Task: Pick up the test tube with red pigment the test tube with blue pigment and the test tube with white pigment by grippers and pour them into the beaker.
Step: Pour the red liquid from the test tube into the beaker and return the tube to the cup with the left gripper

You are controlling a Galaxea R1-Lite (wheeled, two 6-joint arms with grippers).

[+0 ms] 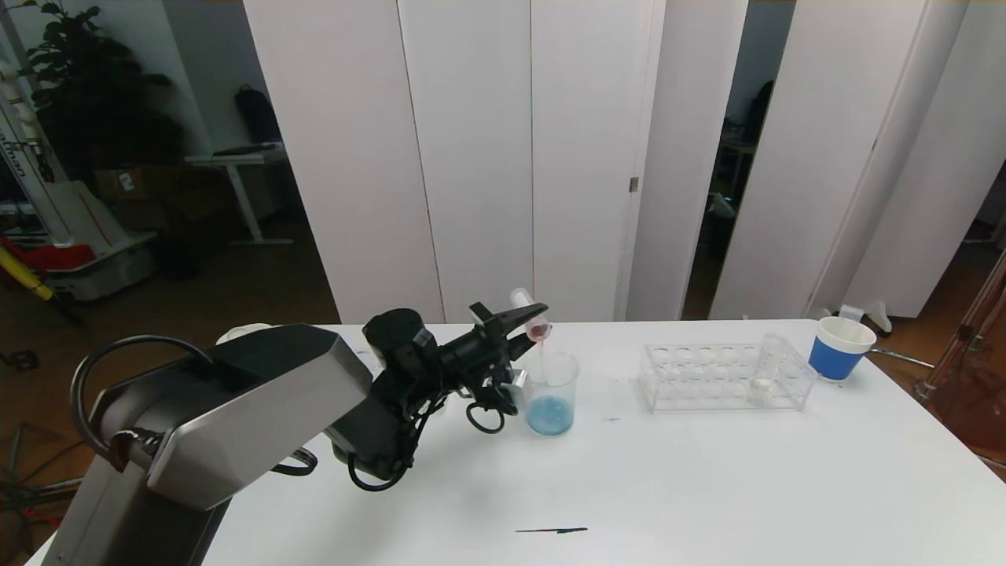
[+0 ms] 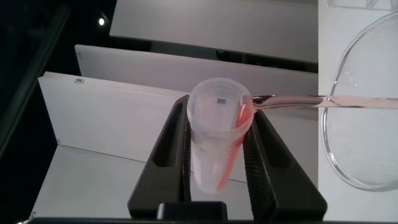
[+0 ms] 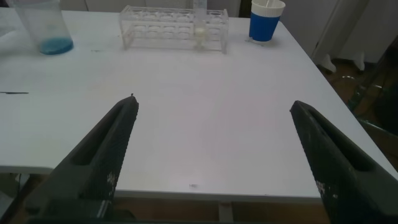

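Pouring: left gripper (image 1: 525,318) clamps tilted clear red-pigment tube (image 1: 531,314) over clear cylindrical beaker (image 1: 551,392)
Surroundings: clear plastic rack (image 1: 725,377) holds white-pigment tube (image 1: 766,366); blue-banded white cup (image 1: 840,348) beside
Right gripper (image 3: 214,155): jaws wide, empty

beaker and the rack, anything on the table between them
Almost nothing: in the head view the table between the beaker and the rack is bare apart from a tiny dark speck.

head view high over table (image 1: 707,487), wrist views close, sharing beaker (image 1: 551,391)
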